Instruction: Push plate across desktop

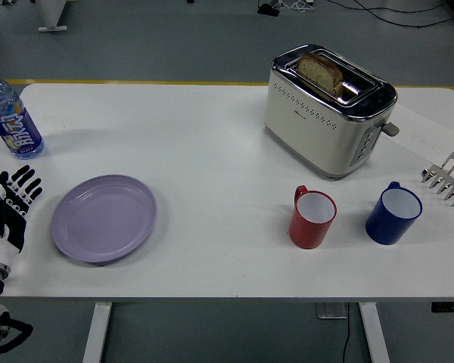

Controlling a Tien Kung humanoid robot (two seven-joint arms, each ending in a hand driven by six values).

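Head view gives you the lavender plate (104,218) on the white table (212,151), front left, untouched. Your left hand (10,206) rests just left of it, fingers straight, slightly apart, holding nothing. Your right hand (448,178) is out of view.

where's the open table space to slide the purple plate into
Widest bare patch: the middle of the table, bordered by the purple plate, toaster and red mug. The front strip below the mugs is also free. The right side is crowded: red mug, blue mug, toaster, metal rack. The left hand and bottle close the left edge.
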